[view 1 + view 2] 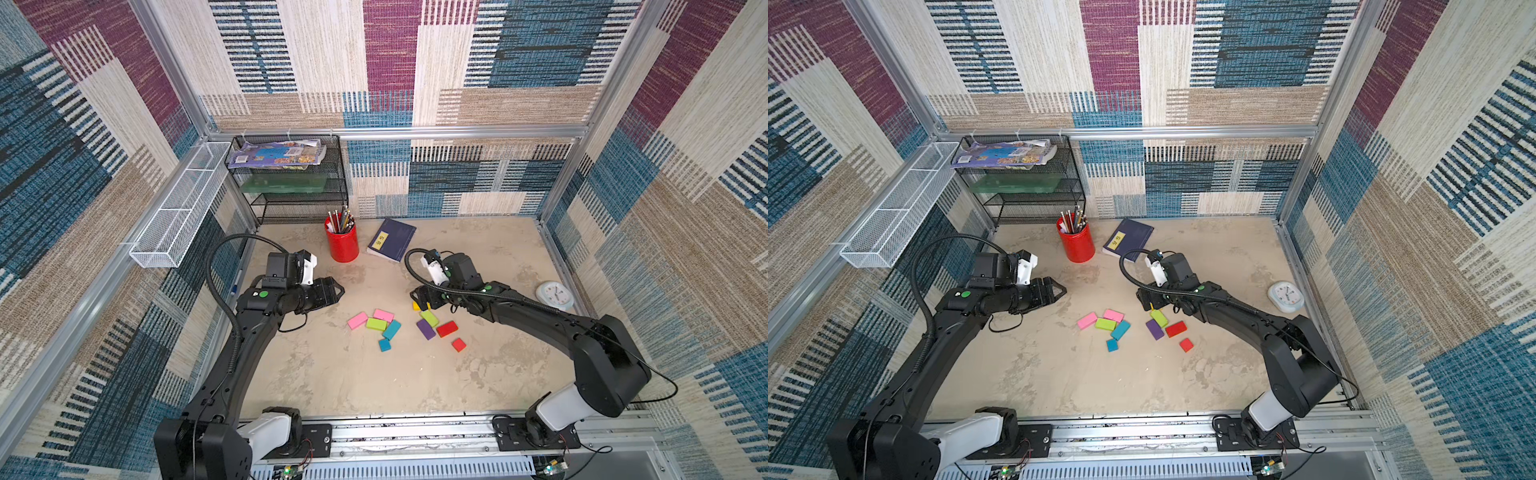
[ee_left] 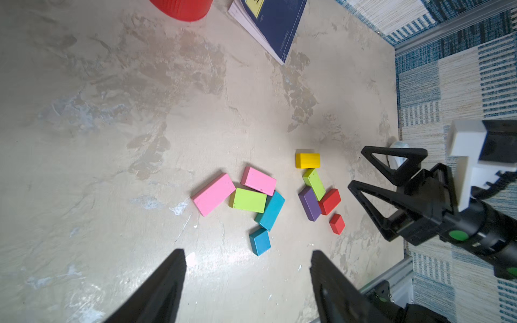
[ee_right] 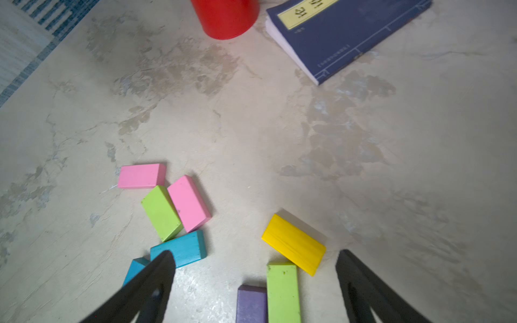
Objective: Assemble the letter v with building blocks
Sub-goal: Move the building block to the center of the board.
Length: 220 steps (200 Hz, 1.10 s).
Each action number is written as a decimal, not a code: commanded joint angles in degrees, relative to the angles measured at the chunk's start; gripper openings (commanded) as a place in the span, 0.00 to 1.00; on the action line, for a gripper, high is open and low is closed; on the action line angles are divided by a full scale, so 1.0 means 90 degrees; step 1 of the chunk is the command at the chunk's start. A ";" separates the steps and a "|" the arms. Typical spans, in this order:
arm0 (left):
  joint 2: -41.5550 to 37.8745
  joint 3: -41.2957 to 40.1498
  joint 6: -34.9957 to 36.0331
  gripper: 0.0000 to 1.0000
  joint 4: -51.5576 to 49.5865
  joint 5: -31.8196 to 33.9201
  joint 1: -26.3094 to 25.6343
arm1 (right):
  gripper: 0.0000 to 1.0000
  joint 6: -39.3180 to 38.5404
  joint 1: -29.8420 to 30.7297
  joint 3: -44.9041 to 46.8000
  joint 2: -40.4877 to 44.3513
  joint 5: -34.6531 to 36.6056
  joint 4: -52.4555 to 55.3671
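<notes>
The building blocks lie flat on the table in two groups. The left group has two pink blocks [image 1: 357, 320] [image 1: 383, 315], a lime green one [image 1: 376, 324], a teal one [image 1: 392, 329] and a small teal one [image 1: 385, 345]. The right group has a yellow block [image 3: 293, 243], a lime green one [image 1: 429, 318], a purple one [image 1: 425, 329], a red one [image 1: 447, 328] and a small red square [image 1: 459, 344]. My left gripper [image 1: 340, 290] is open and empty, left of the pink blocks and apart from them. My right gripper [image 3: 255, 253] is open and empty, hovering over the yellow block's end of the right group.
A red pencil cup [image 1: 341, 243] and a navy book [image 1: 391, 240] sit behind the blocks. A pale round clock [image 1: 555, 296] lies by the right wall. A black mesh rack [image 1: 291, 183] and a white wire basket [image 1: 178, 208] stand at the back left.
</notes>
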<state>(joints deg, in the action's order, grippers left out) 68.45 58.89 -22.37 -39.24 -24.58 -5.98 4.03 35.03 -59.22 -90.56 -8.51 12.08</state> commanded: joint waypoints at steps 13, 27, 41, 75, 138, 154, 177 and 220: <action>0.0227 -0.0199 -0.0234 0.70 0.0191 -0.0445 -0.0075 | 0.85 -0.0245 0.0290 -0.0256 -0.0332 -0.0219 0.0153; 0.0353 -0.0328 -0.0323 0.68 0.0319 -0.0480 -0.0156 | 0.79 -0.0307 0.0414 -0.0379 -0.0521 -0.0358 0.0180; 0.0480 -0.0453 -0.0431 0.67 0.0520 -0.0485 -0.0317 | 0.75 -0.0311 0.0504 -0.0519 -0.0734 -0.0503 0.0239; 0.0681 -0.0570 -0.0617 0.67 0.0771 -0.0249 -0.0812 | 0.75 -0.0405 0.0750 -0.0731 -0.1093 -0.0509 0.0250; 0.0938 -0.0984 -0.0894 0.68 0.1315 -0.0426 -0.0927 | 0.65 -0.0653 0.0991 -0.1046 -0.1772 -0.0323 0.0297; 0.0959 -0.1059 -0.0907 0.68 0.1370 -0.0396 -0.0927 | 0.64 -0.0660 0.1002 -0.1037 -0.1855 -0.0178 0.0249; 0.0997 -0.1139 -0.0929 0.69 0.1451 -0.0413 -0.0936 | 0.60 -0.0764 0.1013 -0.1076 -0.1973 -0.0084 0.0294; 0.1097 -0.1215 -0.0967 0.69 0.1546 -0.0413 -0.0931 | 0.57 -0.0932 0.1019 -0.1067 -0.2072 0.0113 0.0435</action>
<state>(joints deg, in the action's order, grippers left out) 77.97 48.40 -30.02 -26.92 -27.40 -14.37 -2.85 44.14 -68.40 -108.86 -9.63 15.05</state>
